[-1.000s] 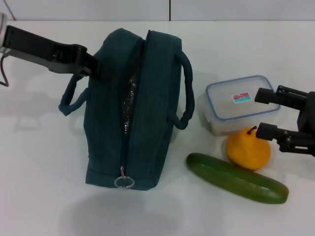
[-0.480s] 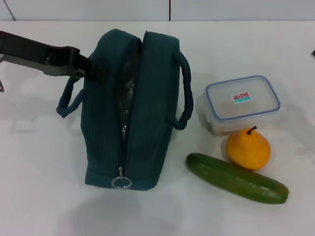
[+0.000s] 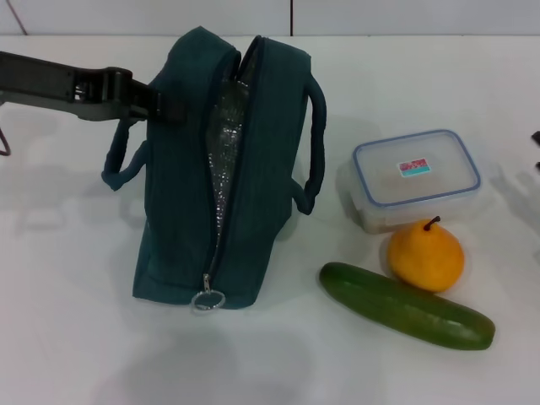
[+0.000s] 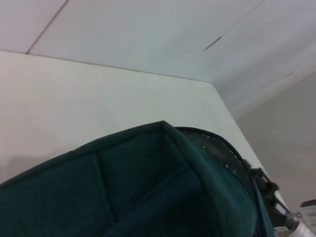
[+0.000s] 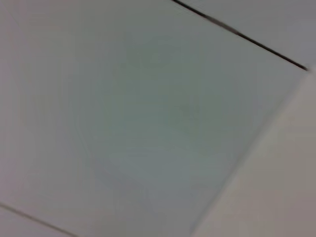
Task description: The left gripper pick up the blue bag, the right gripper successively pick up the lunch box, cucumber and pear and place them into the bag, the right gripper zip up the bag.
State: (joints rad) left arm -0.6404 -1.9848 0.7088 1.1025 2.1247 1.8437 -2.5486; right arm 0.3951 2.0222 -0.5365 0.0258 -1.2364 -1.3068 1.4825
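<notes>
- While the blue bag (image 3: pixel 228 177) stands upright on the white tabletop (image 3: pixel 76 337), its zipper is mostly undone and the silver foil lining shows through a narrow gap along the top; the ring pull (image 3: pixel 208 299) hangs at the near end.
- At the bag's left upper edge sits the left gripper (image 3: pixel 159 103), its arm reaching in from the left; its fingers appear clamped on the fabric there, though the tips are hidden against the dark cloth. The left wrist view shows teal fabric close up, with the tabletop and wall beyond.
- To the bag's right lie the three items: the lunch box (image 3: pixel 415 179) farthest back, the pear (image 3: pixel 425 256) touching its near side, and the cucumber (image 3: pixel 405 305) lying slantwise just in front of the pear.
- Of the right gripper only a dark sliver shows at the head view's right edge; its fingers are apart.
- My judgement: the step in hand is holding the bag open. To do it well, the left arm should pull its side outward and keep it steady, widening the slit enough for the lunch box to pass without snagging the right handle (image 3: pixel 312 139).
</notes>
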